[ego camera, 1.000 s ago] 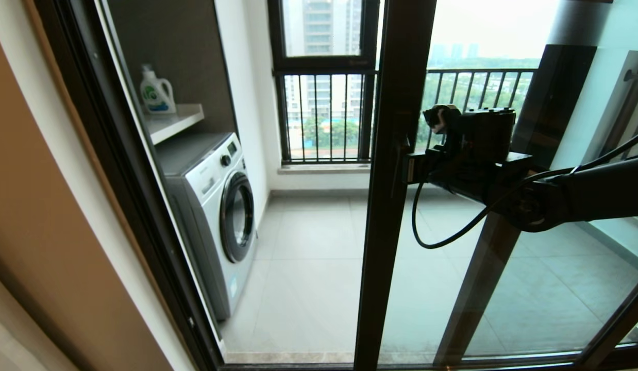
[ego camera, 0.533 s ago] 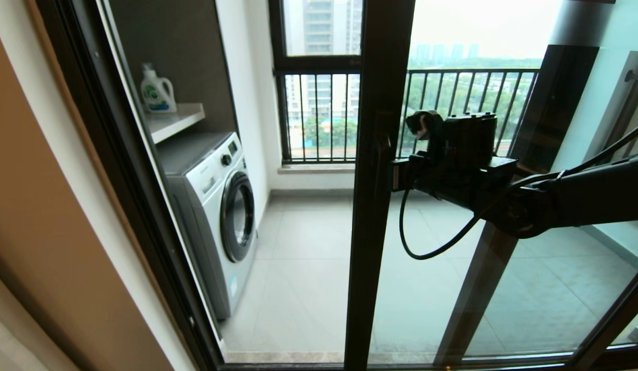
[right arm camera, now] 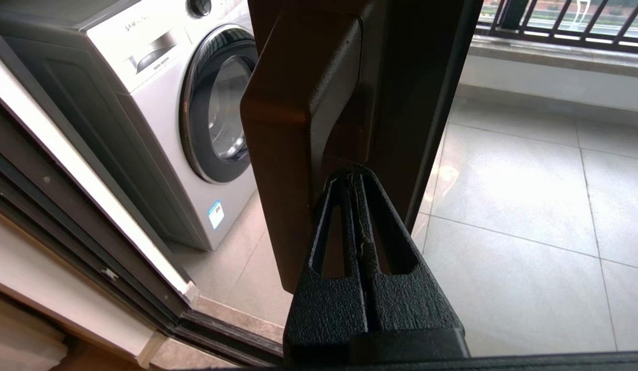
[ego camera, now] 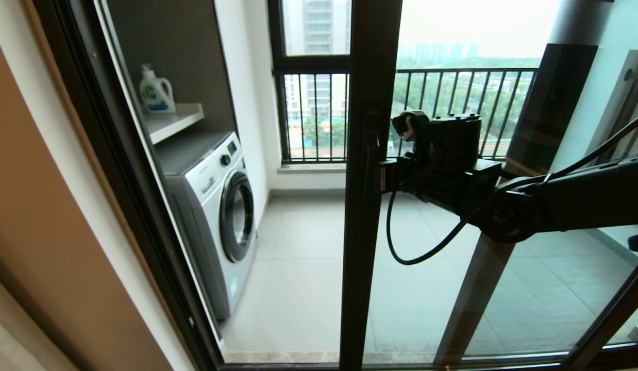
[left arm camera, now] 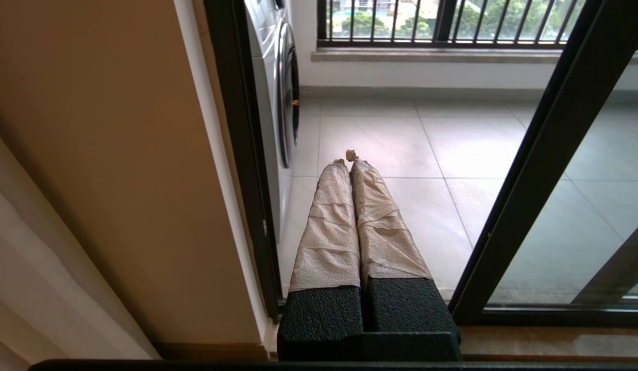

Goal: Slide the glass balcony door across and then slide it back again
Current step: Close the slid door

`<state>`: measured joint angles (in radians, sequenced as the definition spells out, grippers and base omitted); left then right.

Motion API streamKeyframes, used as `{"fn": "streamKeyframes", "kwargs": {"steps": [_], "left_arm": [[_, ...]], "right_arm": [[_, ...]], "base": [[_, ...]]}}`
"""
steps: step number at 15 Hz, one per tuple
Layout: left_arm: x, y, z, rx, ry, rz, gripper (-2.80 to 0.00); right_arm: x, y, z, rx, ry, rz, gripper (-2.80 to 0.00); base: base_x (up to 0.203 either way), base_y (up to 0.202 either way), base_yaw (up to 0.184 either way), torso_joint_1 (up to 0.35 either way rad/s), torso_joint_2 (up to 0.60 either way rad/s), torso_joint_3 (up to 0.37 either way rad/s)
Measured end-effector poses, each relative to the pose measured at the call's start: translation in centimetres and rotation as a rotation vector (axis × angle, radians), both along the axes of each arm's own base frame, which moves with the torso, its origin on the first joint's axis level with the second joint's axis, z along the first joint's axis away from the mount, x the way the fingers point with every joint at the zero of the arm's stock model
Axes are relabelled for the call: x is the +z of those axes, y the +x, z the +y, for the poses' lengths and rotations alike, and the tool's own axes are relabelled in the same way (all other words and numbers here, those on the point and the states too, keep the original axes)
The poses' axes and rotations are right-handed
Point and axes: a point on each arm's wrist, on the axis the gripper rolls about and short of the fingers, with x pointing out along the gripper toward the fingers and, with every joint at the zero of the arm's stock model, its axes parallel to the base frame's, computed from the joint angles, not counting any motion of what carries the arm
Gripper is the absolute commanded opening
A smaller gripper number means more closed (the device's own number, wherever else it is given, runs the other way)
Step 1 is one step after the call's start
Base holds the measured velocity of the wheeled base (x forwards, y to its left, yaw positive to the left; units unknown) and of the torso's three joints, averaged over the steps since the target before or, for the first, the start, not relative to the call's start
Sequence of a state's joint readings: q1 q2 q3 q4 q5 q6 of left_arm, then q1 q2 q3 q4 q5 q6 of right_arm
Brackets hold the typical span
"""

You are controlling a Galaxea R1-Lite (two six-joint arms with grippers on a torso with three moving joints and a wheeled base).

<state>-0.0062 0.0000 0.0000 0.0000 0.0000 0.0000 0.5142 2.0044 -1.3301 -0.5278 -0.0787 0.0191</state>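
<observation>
Right tool, clenched and empty, bears tips-first against the upright handle of the door, part-open beside the washer; left tool idles clenched, farther off.

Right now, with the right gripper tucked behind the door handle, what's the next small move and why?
Probably keep pushing the glass balcony door leftward: the right gripper, shut, is hooked behind the handle, and a gap remains before the washing machine side frame.
</observation>
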Motion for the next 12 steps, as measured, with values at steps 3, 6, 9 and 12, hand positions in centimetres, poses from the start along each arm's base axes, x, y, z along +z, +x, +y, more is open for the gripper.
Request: {"fn": "streamKeyframes", "kwargs": {"steps": [3, 6, 9, 12], "left_arm": [[0.0, 0.0, 0.0, 0.000, 0.000, 0.000, -2.80], [0.0, 0.0, 0.0, 0.000, 0.000, 0.000, -2.80], [0.0, 0.0, 0.0, 0.000, 0.000, 0.000, -2.80], [0.0, 0.0, 0.0, 0.000, 0.000, 0.000, -2.80]], "right_arm": [[0.0, -0.2, 0.9, 0.001, -0.002, -0.006, -2.80], [0.0, -0.5, 1.6, 0.021, -0.001, -0.007, -2.80], [-0.1, -1.0, 2.4, 0.048, -0.001, -0.004, -2.80], [-0.2, -1.3, 3.1, 0.070, -0.002, -0.002, -2.80]], "base": [[0.000, 0.000, 0.000, 0.000, 0.00, 0.000], [0.000, 0.000, 0.000, 0.000, 0.00, 0.000], [0.000, 0.000, 0.000, 0.000, 0.00, 0.000], [0.000, 0.000, 0.000, 0.000, 0.00, 0.000]]}}
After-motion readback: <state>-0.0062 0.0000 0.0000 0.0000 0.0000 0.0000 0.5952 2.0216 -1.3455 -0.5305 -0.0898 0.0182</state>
